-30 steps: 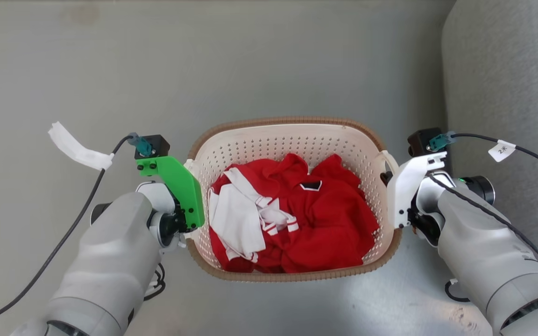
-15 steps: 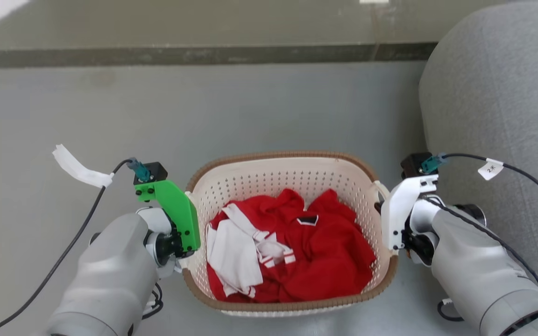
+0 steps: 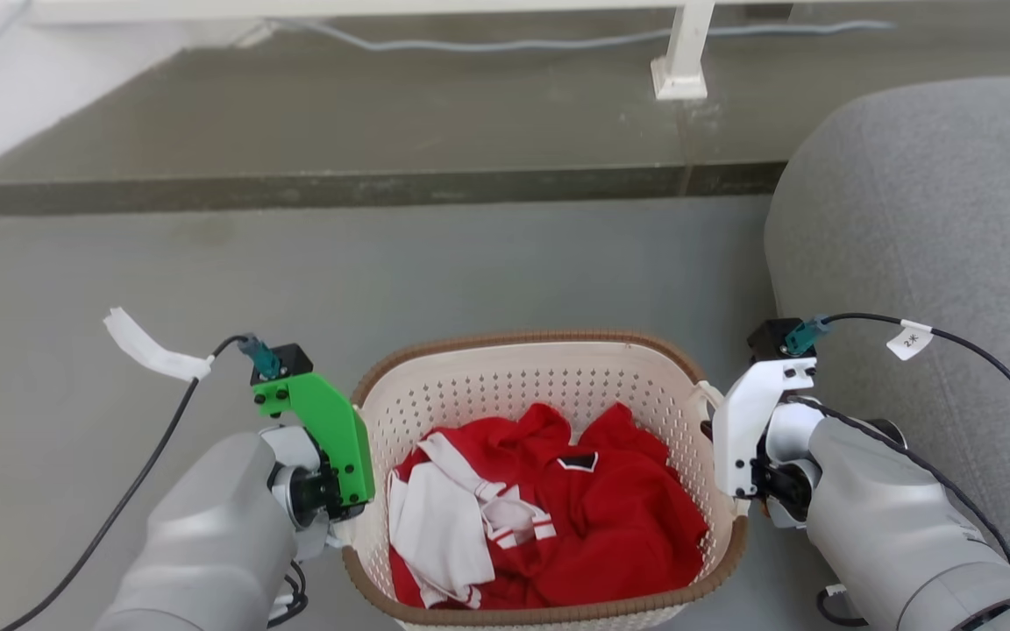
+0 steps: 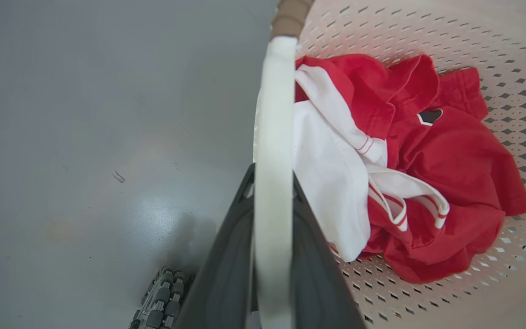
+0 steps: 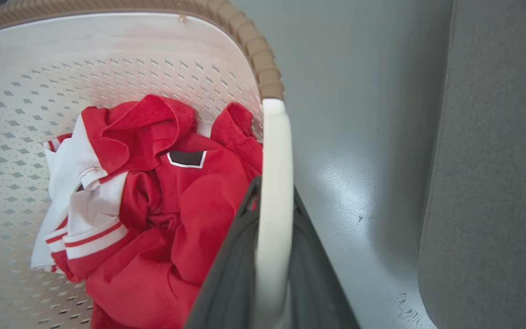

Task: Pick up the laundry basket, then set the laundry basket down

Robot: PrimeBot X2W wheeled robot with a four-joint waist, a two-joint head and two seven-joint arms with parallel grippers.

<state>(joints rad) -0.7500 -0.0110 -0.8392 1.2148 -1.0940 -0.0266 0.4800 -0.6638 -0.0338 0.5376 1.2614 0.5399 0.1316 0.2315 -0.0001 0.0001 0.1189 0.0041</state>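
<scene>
Grey floor (image 3: 470, 263) lies beneath the laundry basket (image 3: 522, 386) (red clothes (image 3: 628, 526) inside), with left gripper (image 4: 273, 180) and right gripper (image 5: 274, 187) clamped on its 9 and 3 o'clock handles (image 4: 274, 91).

Bright, even light, with soft glare on the grey floor (image 4: 153, 205).

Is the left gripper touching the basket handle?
Touching. Left wrist view: fingers of the left gripper clamp the basket handle from both sides, no gap.
</scene>
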